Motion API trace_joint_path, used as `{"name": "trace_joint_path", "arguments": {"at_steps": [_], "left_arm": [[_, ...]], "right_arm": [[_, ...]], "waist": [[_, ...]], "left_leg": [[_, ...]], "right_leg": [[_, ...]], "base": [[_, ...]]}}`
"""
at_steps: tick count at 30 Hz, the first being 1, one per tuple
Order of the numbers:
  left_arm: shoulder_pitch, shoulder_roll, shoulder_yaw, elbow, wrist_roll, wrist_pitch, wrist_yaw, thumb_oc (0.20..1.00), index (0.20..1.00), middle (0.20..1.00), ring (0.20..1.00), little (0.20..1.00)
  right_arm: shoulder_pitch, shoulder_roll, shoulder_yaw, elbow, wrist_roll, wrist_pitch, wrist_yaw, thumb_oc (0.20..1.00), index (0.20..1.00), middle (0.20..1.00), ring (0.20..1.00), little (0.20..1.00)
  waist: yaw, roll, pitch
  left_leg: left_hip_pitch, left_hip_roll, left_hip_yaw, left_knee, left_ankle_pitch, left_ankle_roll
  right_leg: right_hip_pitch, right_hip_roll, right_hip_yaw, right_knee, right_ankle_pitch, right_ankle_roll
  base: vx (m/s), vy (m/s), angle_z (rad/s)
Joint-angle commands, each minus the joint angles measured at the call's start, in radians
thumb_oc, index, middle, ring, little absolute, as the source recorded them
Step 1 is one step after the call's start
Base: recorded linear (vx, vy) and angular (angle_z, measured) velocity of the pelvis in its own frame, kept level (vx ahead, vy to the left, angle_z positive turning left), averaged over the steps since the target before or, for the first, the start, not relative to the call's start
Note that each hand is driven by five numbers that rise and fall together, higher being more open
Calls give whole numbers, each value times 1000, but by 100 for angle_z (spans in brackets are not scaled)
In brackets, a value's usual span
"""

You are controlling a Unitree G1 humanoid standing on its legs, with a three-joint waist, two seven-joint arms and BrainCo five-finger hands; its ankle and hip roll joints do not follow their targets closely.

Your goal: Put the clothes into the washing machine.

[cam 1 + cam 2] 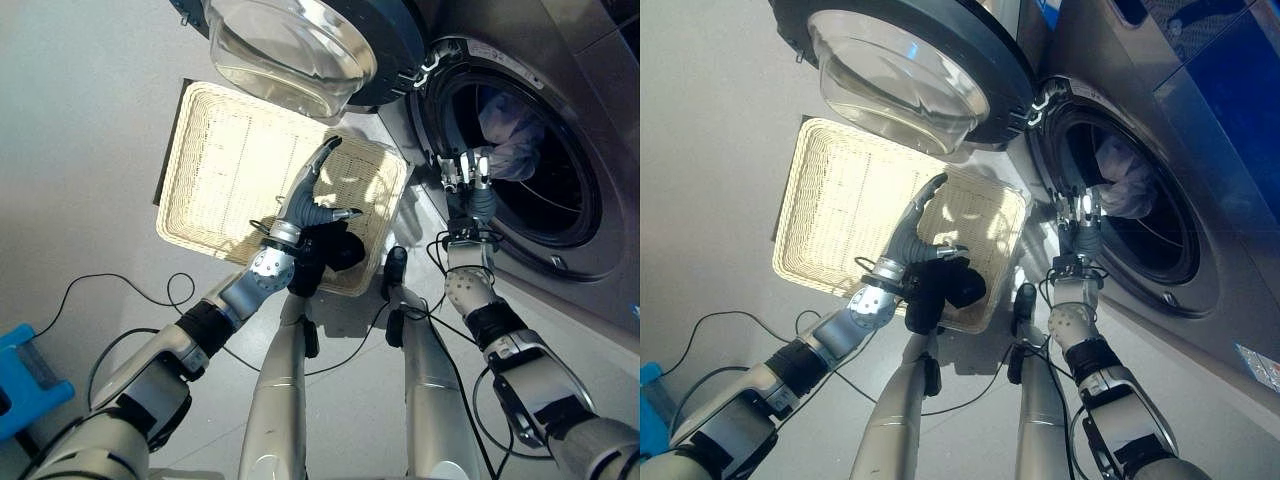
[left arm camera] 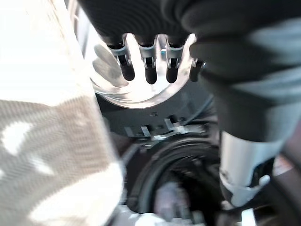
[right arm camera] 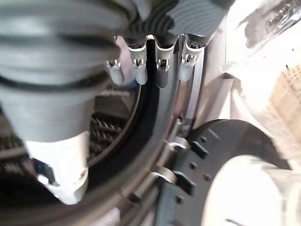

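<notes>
The washing machine stands with its round door swung wide, the glass bowl of the door hanging over the far edge of a pale wicker basket that lies on the grey floor. A light-coloured garment sits inside the dark drum, toward its upper part and well behind the rubber rim.

The right hand is raised at the near edge of the drum opening, its fingers straight and spread, holding nothing; the mouth of the drum past it is open, and the garment lies just beyond the fingertips. The left hand hovers over the basket's corner nearest the machine, fingers extended and thumb out to the side, nothing in its grasp. Except for a dark cloth item under and beside that hand, the basket's woven floor shows bare.

The left wrist view looks past straight fingers to the glass of the door and, lower down, the drum's ring, with woven basket wall close alongside. The right wrist view catches what the head views do not: the perforated metal of the drum wall behind the gasket, and the door hinge at close range beside straight fingers.
</notes>
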Motion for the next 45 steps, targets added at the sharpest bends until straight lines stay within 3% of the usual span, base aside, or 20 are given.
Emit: {"name": "trace_joint_path", "arguments": {"at_steps": [1,9,19,26,29,36,38,40,41,45], "left_arm": [[27,10,36,-12,16,153,19,1000,1000,1000,1000,1000],[89,25,46,-5,5,283,9,1000,1000,1000,1000,1000],[94,-29,-12,-15,-41,409,-126,1000,1000,1000,1000,1000],[69,-54,-48,19,-58,433,-151,1000,1000,1000,1000,1000],[23,-108,-63,105,-84,457,-150,1000,1000,1000,1000,1000],[-36,-162,-79,229,13,565,-197,1000,1000,1000,1000,1000],[-56,-182,-96,300,79,633,-233,1000,1000,1000,1000,1000],[-59,-185,-100,312,101,648,-237,1000,1000,1000,1000,1000],[-78,-201,-118,379,183,693,-219,1000,1000,1000,1000,1000],[-105,-223,-140,464,240,759,-244,1000,1000,1000,1000,1000]], "right_arm": [[3,-45,-13,-74,-160,-76,-73,1000,1000,1000,1000,1000],[75,-46,-8,-123,-178,-50,-70,1000,1000,1000,1000,1000],[53,-26,-16,-66,-138,-28,-78,1000,1000,1000,1000,1000],[37,-22,-18,-43,-110,-19,-70,1000,1000,1000,1000,1000],[15,-4,-11,-17,-94,-18,-73,1000,1000,1000,1000,1000],[-7,17,-11,5,-58,-16,-62,1000,1000,1000,1000,1000],[-13,24,-2,16,-39,-25,-53,1000,1000,1000,1000,1000],[-15,24,0,19,-31,-26,-47,1000,1000,1000,1000,1000],[-24,33,12,33,3,-36,-32,1000,1000,1000,1000,1000],[-35,46,21,45,32,-45,-13,1000,1000,1000,1000,1000]], "waist": [[-11,34,-22],[-13,37,-22],[0,32,-22],[-3,26,-22],[-13,11,-22],[-26,-6,-22],[-31,-14,-22],[-32,-15,-22],[-36,-24,-22],[-45,-38,-22]], "left_leg": [[-8,-67,64,54,-56,38],[-18,-67,66,52,-55,40],[-21,-71,53,50,-51,49],[-22,-72,53,48,-50,51],[-22,-67,62,43,-47,53],[-22,-63,70,43,-45,51],[-19,-61,72,40,-43,49],[-18,-60,73,39,-43,49],[-17,-57,75,37,-42,47],[-23,-50,76,36,-40,43]], "right_leg": [[45,71,-50,-44,44,31],[36,72,-48,-46,42,34],[40,64,-63,-46,53,41],[39,64,-66,-50,62,45],[34,70,-58,-55,73,48],[31,75,-47,-59,82,51],[34,76,-45,-67,87,53],[35,77,-45,-68,88,53],[36,78,-44,-73,91,54],[31,84,-37,-77,96,55]], "base": [[5,44,-4],[0,3,0],[0,-9,1],[-1,-4,2],[0,0,0],[0,0,0],[0,0,0],[0,0,0],[0,0,0],[-12,-6,-5]]}}
